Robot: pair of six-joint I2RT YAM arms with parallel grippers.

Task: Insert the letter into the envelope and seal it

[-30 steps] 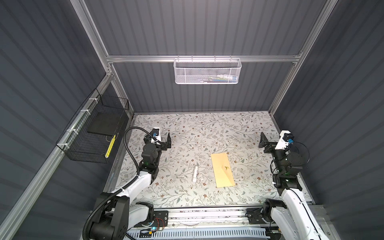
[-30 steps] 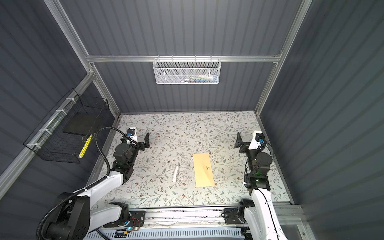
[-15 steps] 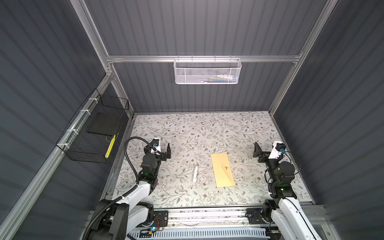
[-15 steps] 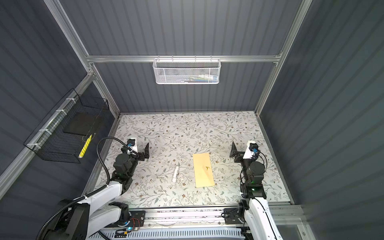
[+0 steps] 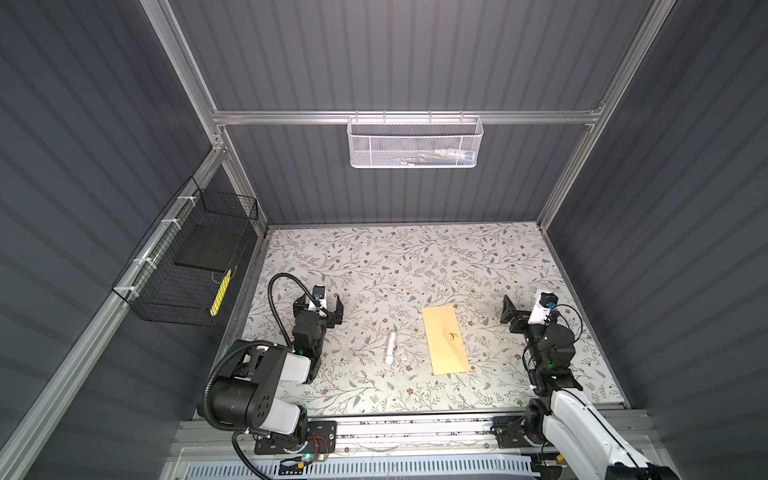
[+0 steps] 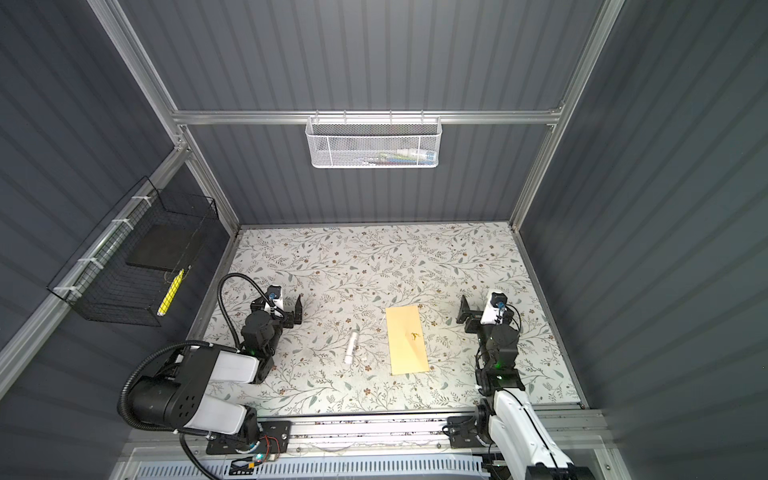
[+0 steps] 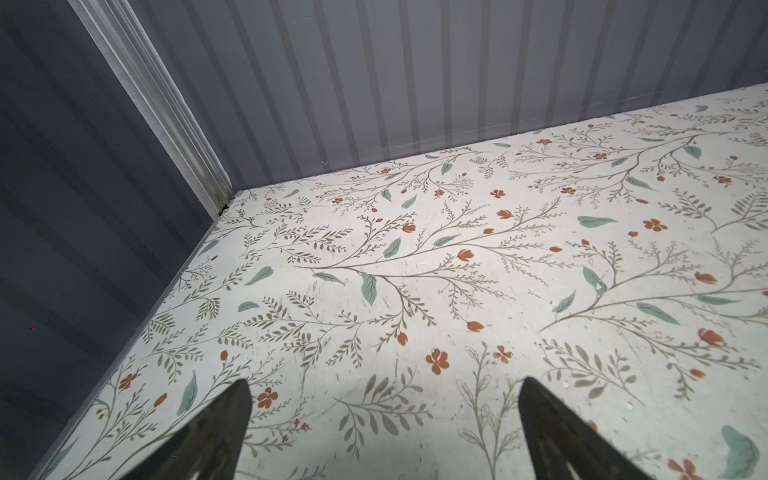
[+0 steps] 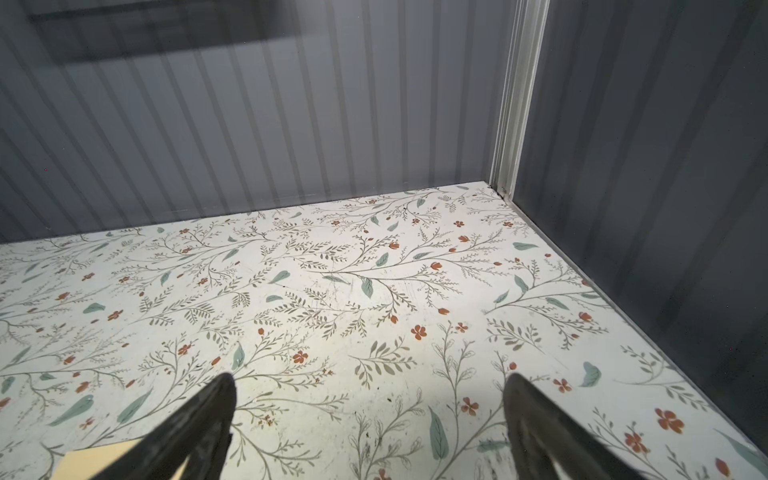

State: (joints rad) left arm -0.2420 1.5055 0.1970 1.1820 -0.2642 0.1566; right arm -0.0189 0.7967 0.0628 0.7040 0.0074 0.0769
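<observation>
1. Lowered toward the table since the earlier frame, left gripper (image 5: 318, 302) and right gripper (image 5: 524, 309) are spread wide, empty
2. Envelope (image 5: 444, 338) is left unmoved, flat between them, nearer the right gripper
3. Letter cannot be made out in any view

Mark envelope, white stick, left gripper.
envelope (image 5: 443, 344): in a top view, centre of its tan face
white stick (image 5: 391, 347): in a top view, mid-barrel
left gripper (image 7: 385, 382): left wrist view, midway between fingertips

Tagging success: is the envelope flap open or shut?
Looks shut: in both top views the tan envelope lies flat, a plain rectangle, no flap raised, no paper showing. Sealed or not, cannot tell.
</observation>
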